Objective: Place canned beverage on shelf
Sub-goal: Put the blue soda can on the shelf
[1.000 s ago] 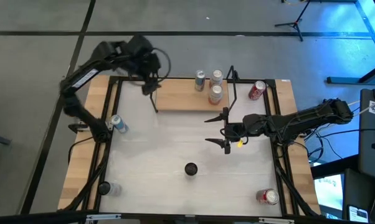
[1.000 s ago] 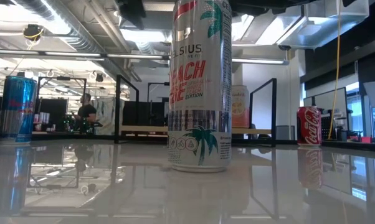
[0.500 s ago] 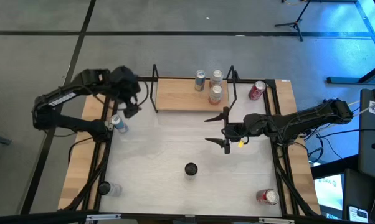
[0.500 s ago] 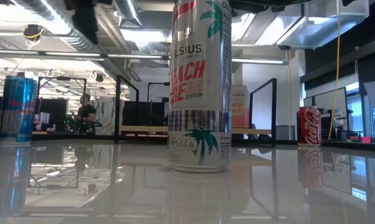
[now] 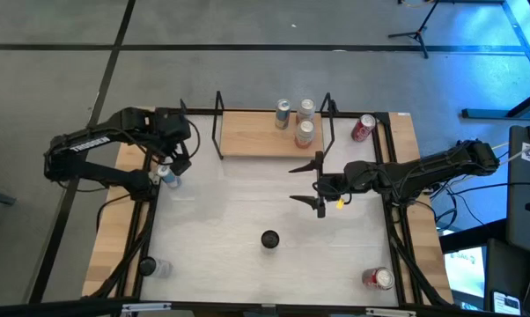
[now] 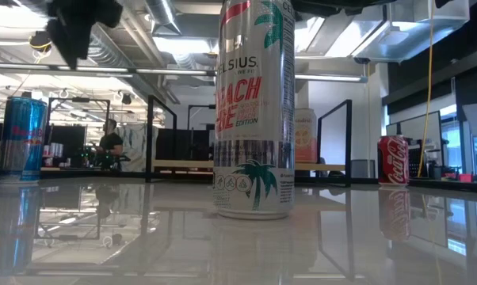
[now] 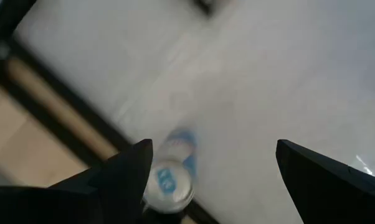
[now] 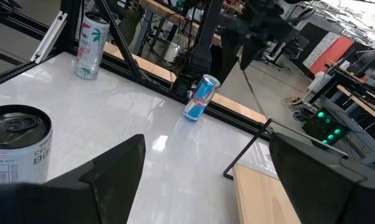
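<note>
Cans stand scattered over the white bench (image 5: 247, 202); the nearest to the left hand (image 5: 171, 161) is a slim blue-and-silver Red Bull can (image 5: 167, 175), upright at the bench's left edge, its blue label showing in the low view (image 6: 20, 138) and its top in the left wrist view (image 7: 169, 180); that hand hovers just above it with fingers spread wide and nothing between them; the wooden shelf (image 5: 256, 134) lies along the far edge, black rod uprights at both ends, with three silver cans (image 5: 298, 119) standing on its right part; a red Coca-Cola can (image 5: 363, 128) lies tilted just beyond the shelf's right upright; a tall Celsius can (image 6: 253, 107), lettered "CELSIUS" and "PEACH" with green palm trees, stands at the bench's middle (image 5: 269, 239); another red can (image 5: 378, 278) lies at the near right corner; the right hand (image 5: 319, 187) waits over the bench right of centre, fingers wide apart, empty.
</note>
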Available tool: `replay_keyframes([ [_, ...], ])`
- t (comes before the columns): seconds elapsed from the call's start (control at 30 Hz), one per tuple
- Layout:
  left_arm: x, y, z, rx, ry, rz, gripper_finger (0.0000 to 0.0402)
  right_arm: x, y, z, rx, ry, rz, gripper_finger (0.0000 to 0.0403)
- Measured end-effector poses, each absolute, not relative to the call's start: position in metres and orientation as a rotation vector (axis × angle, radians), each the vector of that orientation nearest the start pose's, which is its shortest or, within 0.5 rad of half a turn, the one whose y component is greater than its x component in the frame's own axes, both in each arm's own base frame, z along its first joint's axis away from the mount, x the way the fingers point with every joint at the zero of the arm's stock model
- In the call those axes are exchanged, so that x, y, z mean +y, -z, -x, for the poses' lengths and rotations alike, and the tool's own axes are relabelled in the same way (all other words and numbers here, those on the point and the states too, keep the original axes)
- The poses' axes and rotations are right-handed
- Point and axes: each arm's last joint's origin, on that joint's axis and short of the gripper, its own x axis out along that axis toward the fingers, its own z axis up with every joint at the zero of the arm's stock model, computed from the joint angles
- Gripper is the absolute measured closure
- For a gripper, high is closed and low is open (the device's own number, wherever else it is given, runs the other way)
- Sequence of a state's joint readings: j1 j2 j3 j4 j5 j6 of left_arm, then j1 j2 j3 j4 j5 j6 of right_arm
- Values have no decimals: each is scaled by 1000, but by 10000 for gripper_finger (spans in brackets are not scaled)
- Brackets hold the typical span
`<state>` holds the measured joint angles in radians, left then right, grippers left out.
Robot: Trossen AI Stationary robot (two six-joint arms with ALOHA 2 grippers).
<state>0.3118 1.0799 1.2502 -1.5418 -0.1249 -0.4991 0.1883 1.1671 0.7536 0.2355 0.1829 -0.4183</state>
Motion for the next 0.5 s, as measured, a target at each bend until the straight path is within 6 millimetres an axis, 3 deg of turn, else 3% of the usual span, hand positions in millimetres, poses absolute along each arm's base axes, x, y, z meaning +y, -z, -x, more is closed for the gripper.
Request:
replay_keyframes([
  [0.2,48,-336,-135,1279,-802,567,72,43,-286,-256,171,-42,449,63],
  [0.5,46,-297,-132,1424,-852,634,72,44,-286,-256,169,-51,447,63],
])
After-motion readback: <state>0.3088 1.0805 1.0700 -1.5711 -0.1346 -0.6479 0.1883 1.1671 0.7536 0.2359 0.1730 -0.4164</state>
